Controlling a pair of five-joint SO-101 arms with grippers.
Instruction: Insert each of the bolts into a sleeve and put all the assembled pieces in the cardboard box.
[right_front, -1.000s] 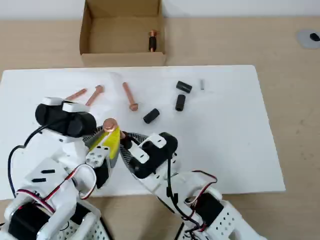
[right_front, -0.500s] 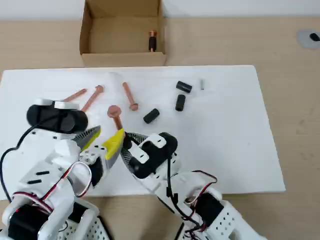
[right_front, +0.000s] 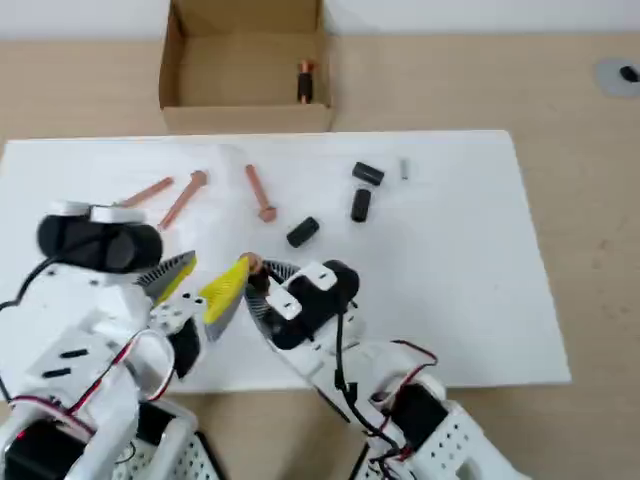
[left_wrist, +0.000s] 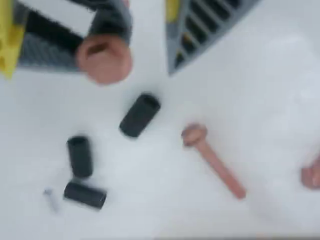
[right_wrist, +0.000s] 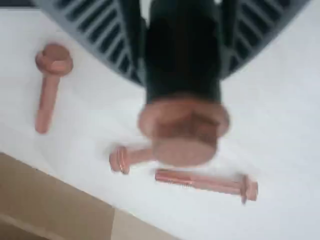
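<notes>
High view: right gripper (right_front: 256, 280) sits on the white mat (right_front: 450, 300), clamped on the held sleeve (right_front: 260, 287). Held bolt (right_front: 249, 263) is seated in it, copper head sticking out on the box side. Left gripper (right_front: 197, 282) has its jaws wide apart with nothing in them, and its yellow finger (right_front: 226, 286) is just beside the held bolt. Loose on the mat are the outer bolt (right_front: 150, 190), the middle bolt (right_front: 185, 198) and the third bolt (right_front: 260, 192). Outer and middle lie close together, the third a bit apart. Unfilled: near sleeve (right_front: 302, 232), mid sleeve (right_front: 360, 204), far sleeve (right_front: 367, 173). Small grey pin (right_front: 404, 168) lies just beside the far sleeve. Cardboard box (right_front: 245, 118) stands off the mat on the table (right_front: 590, 150), with one assembled piece (right_front: 305, 82) inside by a side wall.

Left wrist view: held bolt (left_wrist: 104, 57) shows head-on, with the black sleeve behind it. Beyond it lie the near sleeve (left_wrist: 140, 115), mid sleeve (left_wrist: 80, 156), far sleeve (left_wrist: 85, 194) and pin (left_wrist: 49, 197). Third bolt (left_wrist: 212, 160) lies flat, apart from the sleeves.

Right wrist view: held sleeve (right_wrist: 182, 55) is pinched between the ribbed fingers, and the held bolt's (right_wrist: 182, 130) head is flush against the sleeve end. Past it on the mat lie the third bolt (right_wrist: 49, 87), middle bolt (right_wrist: 132, 156) and outer bolt (right_wrist: 205, 182), none touching.
</notes>
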